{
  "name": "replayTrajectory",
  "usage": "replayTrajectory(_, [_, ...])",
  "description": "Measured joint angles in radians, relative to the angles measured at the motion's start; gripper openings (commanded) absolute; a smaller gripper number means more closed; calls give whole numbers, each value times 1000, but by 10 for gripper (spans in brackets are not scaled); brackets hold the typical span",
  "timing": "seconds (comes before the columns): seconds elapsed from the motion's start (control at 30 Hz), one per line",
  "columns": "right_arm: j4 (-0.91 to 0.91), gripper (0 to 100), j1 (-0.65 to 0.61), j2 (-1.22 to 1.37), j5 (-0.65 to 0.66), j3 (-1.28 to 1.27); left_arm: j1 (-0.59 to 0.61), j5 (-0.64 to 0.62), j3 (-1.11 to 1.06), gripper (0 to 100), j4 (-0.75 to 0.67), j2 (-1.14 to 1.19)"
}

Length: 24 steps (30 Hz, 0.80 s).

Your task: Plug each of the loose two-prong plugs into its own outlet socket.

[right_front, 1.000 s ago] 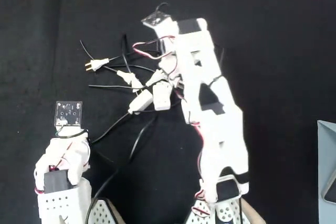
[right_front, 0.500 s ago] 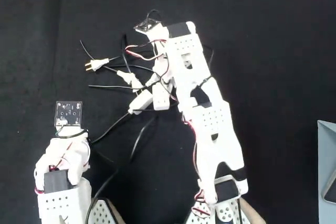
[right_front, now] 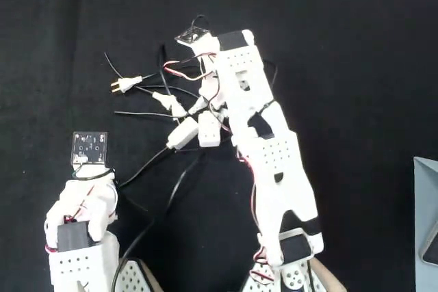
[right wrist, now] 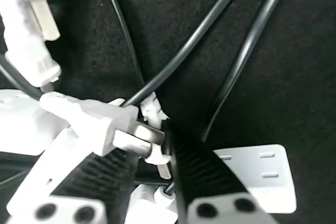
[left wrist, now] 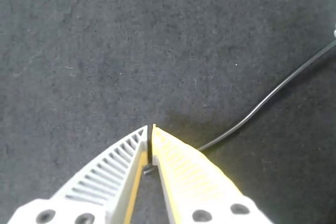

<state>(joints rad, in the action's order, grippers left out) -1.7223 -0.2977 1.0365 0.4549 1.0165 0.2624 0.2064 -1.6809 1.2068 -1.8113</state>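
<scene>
A tangle of black cables and white plugs lies mid-table. One loose two-prong plug (right_front: pixel 124 85) lies at the left of the tangle and a second plug (right_front: pixel 168 103) nearer the middle. Two white socket blocks (right_front: pixel 209 130) (right_front: pixel 183 133) lie side by side. My right gripper (right_front: pixel 205 109) is over the tangle. In the right wrist view its dark fingers (right wrist: pixel 199 177) close around the prong end of a white plug (right wrist: pixel 89 121). Another plug (right wrist: pixel 29 40) and a slotted socket block (right wrist: pixel 254 174) lie close by. My left gripper (left wrist: pixel 151 129) is shut on nothing over a thin dark cable on the cloth.
The left arm (right_front: pixel 81 213) sits folded at the near left corner, with a black cable (left wrist: pixel 262 103) running past it. A teal object (right_front: pixel 426 210) is at the right edge. Black cloth covers the table (right_front: pixel 356 66), with free room on its right and far-left parts.
The right arm has swung a little to the left over the tangle, and the socket blocks have shifted slightly. The left arm has kept still.
</scene>
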Motion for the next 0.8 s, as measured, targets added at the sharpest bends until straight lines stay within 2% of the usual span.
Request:
replayTrajectory(0.1, [0, 25, 2, 0, 0, 0, 0, 0, 0, 30, 0, 0])
replayTrajectory(0.27, [-2, 127, 0, -6, 0, -2, 0, 0, 0, 30, 0, 0])
replayTrajectory(0.37, [-2, 128, 0, -17, 5, -23, 0, 0, 0, 30, 0, 0])
replayTrajectory(0.57, [-2, 128, 9, -66, 94, -132, 0, 0, 0, 30, 0, 0])
replayTrajectory(0.8, [-2, 128, 58, -69, 133, -140, 0, 0, 0, 30, 0, 0])
